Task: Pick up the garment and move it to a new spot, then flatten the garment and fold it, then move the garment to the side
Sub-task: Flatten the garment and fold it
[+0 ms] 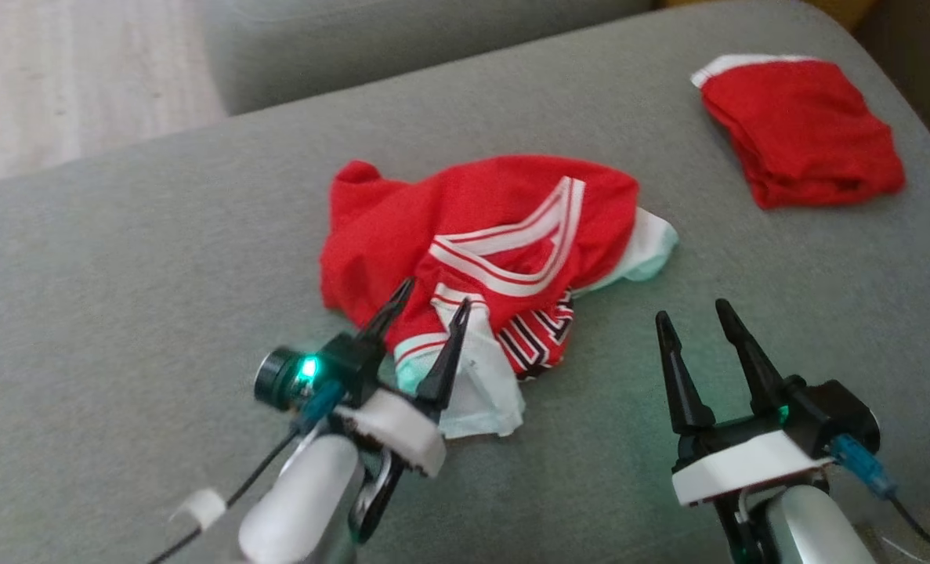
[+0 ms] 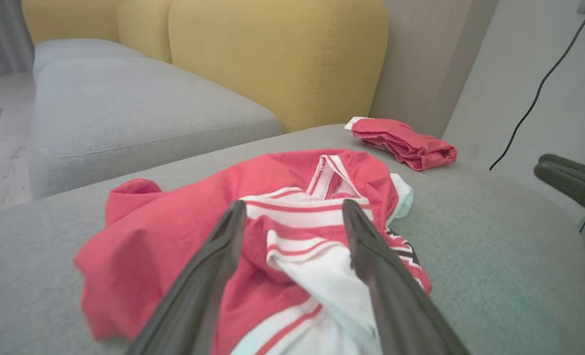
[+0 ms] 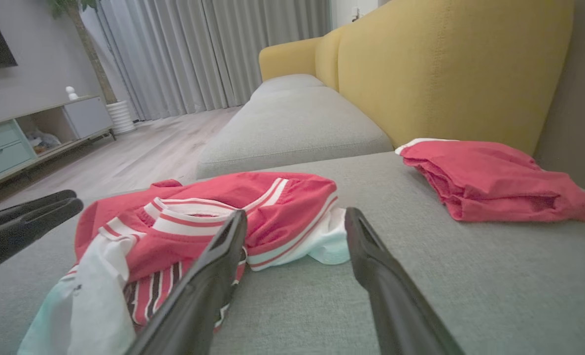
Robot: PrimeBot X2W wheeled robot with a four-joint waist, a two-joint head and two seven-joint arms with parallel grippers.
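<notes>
The garment (image 1: 480, 235), red mesh with white striped panels and black lettering, lies crumpled in the middle of the grey cushion (image 1: 159, 258). My left gripper (image 1: 432, 301) stands open over its near white edge, one finger on either side of the cloth (image 2: 292, 241), nothing pinched. My right gripper (image 1: 696, 317) is open above bare cushion, just right of the garment (image 3: 233, 217). In the right wrist view the left gripper's fingers (image 3: 21, 222) show at the left edge.
A plainer folded red garment (image 1: 805, 129) lies at the cushion's far right corner (image 3: 489, 180). A second grey cushion (image 2: 124, 108) and yellow backrests (image 2: 277, 54) stand beyond. Wooden floor (image 1: 57, 70) lies at the far left; a black cable (image 2: 533, 98) hangs on the wall.
</notes>
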